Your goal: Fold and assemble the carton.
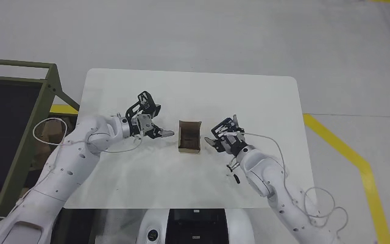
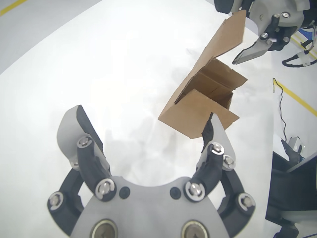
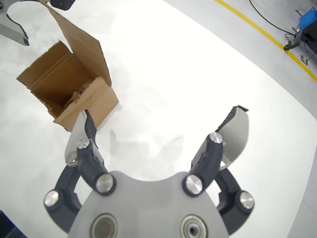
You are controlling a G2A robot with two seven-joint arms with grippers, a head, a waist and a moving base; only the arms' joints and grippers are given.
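We're flanking carton [image 1: 189, 135] with left gripper [image 2: 146, 115] and right gripper [image 3: 162, 111], both jaws spread, gripping nothing. Suggest bracing one wall while we're folding the tall flap [image 2: 223, 40] inward.

Top view: camera high above the arms, facing down on the whole table [image 1: 195, 85], farthest off. Left and right wrist views: cameras just behind the left gripper [image 2: 146, 111] and right gripper [image 3: 162, 110], low and close, facing each other across the carton [image 1: 189, 135], which all three views share
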